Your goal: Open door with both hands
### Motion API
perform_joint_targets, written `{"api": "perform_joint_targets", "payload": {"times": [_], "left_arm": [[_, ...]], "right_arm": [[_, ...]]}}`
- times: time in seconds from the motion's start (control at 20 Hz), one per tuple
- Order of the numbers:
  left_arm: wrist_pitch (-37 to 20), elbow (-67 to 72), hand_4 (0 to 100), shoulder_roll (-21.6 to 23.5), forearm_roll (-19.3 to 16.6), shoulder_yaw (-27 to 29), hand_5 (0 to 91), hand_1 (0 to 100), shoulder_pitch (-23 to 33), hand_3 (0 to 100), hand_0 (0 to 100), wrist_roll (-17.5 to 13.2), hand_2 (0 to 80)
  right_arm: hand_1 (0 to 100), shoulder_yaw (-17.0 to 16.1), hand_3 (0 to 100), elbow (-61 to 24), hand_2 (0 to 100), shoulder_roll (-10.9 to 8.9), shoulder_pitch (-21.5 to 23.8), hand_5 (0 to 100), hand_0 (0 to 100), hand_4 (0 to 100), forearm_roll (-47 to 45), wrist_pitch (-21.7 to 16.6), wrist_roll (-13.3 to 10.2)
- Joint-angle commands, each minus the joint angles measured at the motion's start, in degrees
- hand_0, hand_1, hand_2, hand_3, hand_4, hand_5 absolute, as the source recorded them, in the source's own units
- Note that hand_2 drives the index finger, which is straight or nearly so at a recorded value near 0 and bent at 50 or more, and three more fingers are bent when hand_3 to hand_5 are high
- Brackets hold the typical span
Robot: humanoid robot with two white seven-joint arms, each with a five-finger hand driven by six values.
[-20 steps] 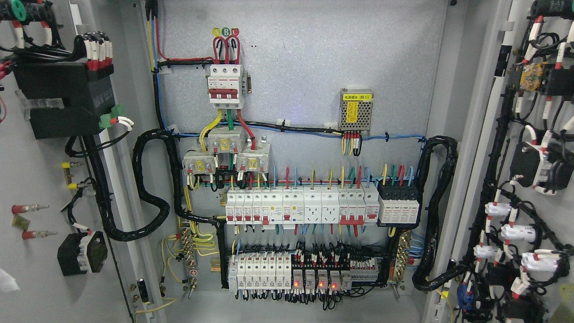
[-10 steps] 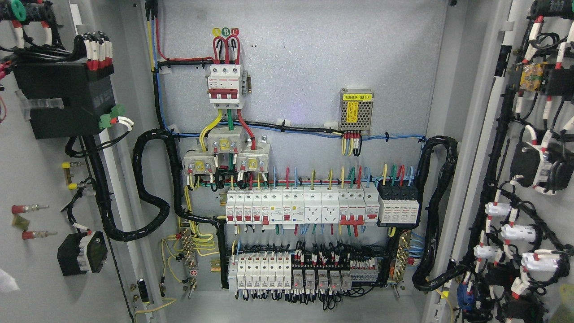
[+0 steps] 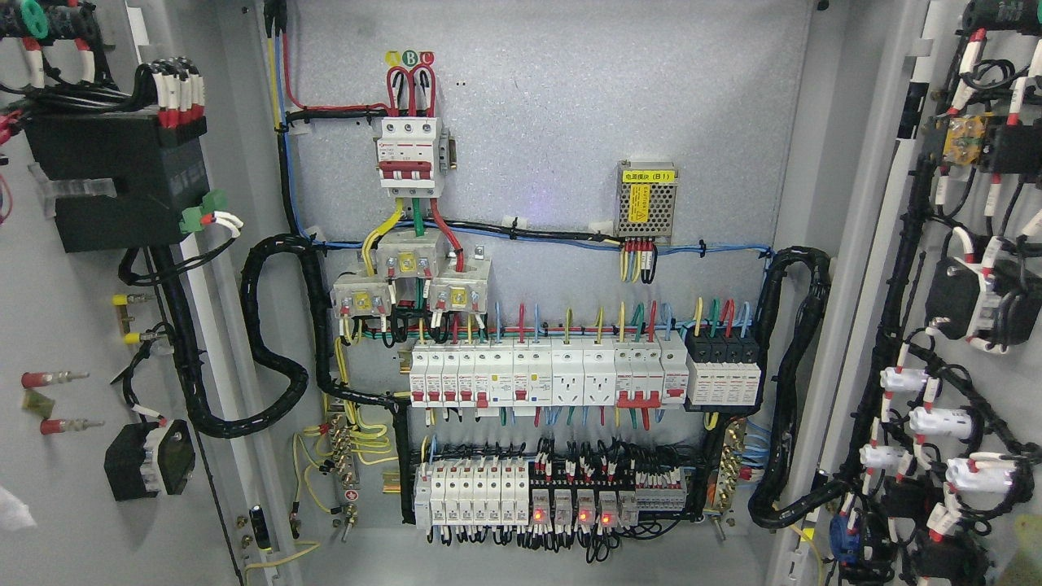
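Currently, in the head view, you face an electrical cabinet (image 3: 545,106) with both doors swung wide. The left door (image 3: 57,488) fills the left edge and carries a black module (image 3: 114,187) and a smaller black block (image 3: 149,458). The right door (image 3: 904,505) fills the right edge and carries black wiring with white connectors (image 3: 936,423).

Inside the cabinet, note a three-pole breaker (image 3: 409,155) at upper centre, a power supply with a yellow label (image 3: 648,202) to its right, a row of white breakers (image 3: 545,374) below, and a lower terminal row (image 3: 553,492) showing three red lamps. Black conduit (image 3: 269,342) loops at the left, and another runs at the right.

Neither robot hand appears in this view, so you cannot tell whether either is released, clenched or grasping.
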Motion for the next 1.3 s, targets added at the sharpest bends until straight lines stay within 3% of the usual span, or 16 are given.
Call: {"api": "perform_joint_targets", "payload": {"times": [0.0,0.1,0.3,0.7,0.85,1.1,1.25], "left_arm": [[2.3,-5.7,4,-0.8,5.5,8.4,0.0,0,-0.2,3,30,0.1,2.8],[2.2,-5.7,4,-0.8,5.7,9.2,0.0,0,0.3,3,30,0.0,2.7],[2.1,-5.7,4,-0.7,6.1,13.8,0.0,0,1.4,3,30,-0.1,2.7],[1.7,-5.7,4,-0.8,7.8,17.5,0.0,0,4.8,3,30,-1.1,2.7],[1.7,-5.6,4,-1.0,10.5,19.1,0.0,0,6.1,3,30,-1.6,2.7],[2.0,-4.6,4,-1.0,12.1,22.2,0.0,0,6.6,3,30,-1.8,2.7],[2.4,-3.5,4,-0.9,14.8,25.0,0.0,0,6.6,3,30,-4.4,2.7]], "right_arm": [[0,-2.2,0,3.2,0,-0.69,3.5,0,22,0,-0.1,-0.3,-0.8],[0,-2.3,0,3.6,0,-0.60,4.3,0,22,0,-0.4,-0.2,-2.1],[0,-2.5,0,4.2,0,-0.34,4.8,0,22,0,-0.4,-0.2,-2.1],[0,-5.3,0,5.5,0,-0.25,4.9,0,22,0,-0.6,-0.2,-2.0],[0,-6.5,0,5.6,0,-0.25,4.9,0,22,0,-0.6,-0.2,-2.0],[0,-7.3,0,5.6,0,-0.34,5.7,0,22,0,-0.8,-0.2,-2.0],[0,-7.3,0,5.6,0,-0.34,6.9,0,22,0,-0.8,-1.3,-1.9]]}}
